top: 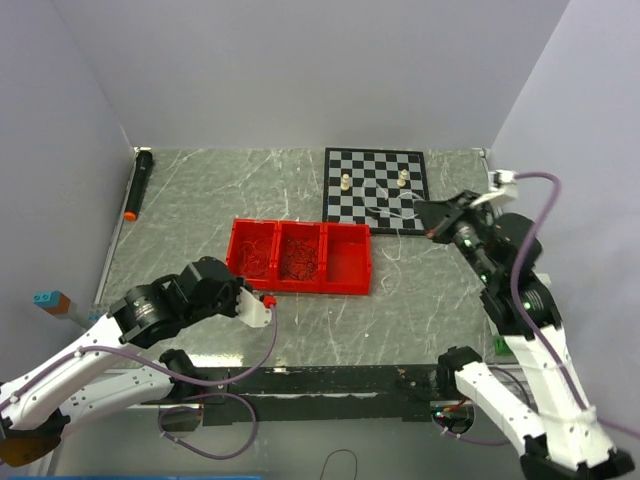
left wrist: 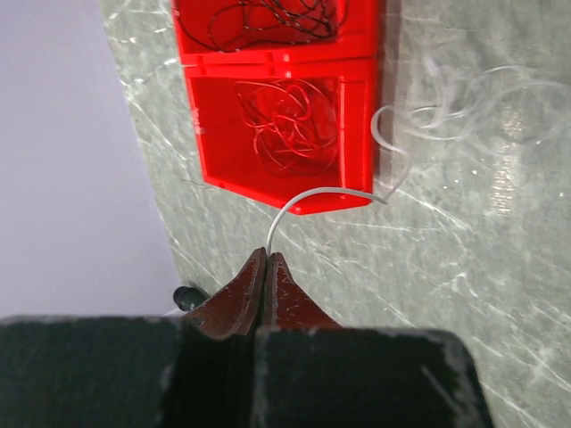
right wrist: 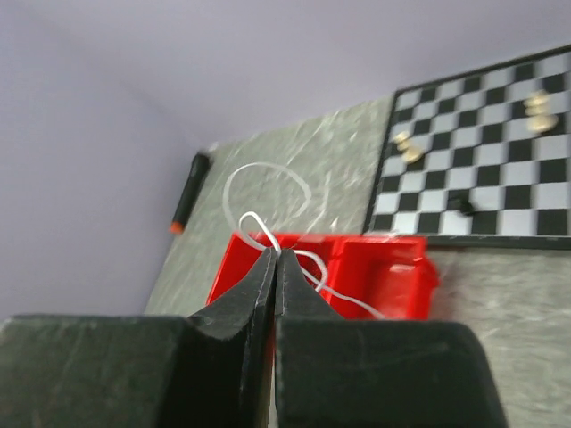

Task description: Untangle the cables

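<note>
**Ease the white cable (left wrist: 321, 190) taut**

The left gripper (left wrist: 266, 254) pinches one end just beside the red tray (top: 345, 285). The right gripper (right wrist: 275, 252) pinches a loop near the chessboard (top: 375, 185). Part the arms slowly, keeping clear of the tray's red cables (left wrist: 290, 125)

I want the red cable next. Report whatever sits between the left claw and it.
The left claw is shut on the white cable, which arcs in front of the red tray; the tray's wall fronts the red cable.
</note>
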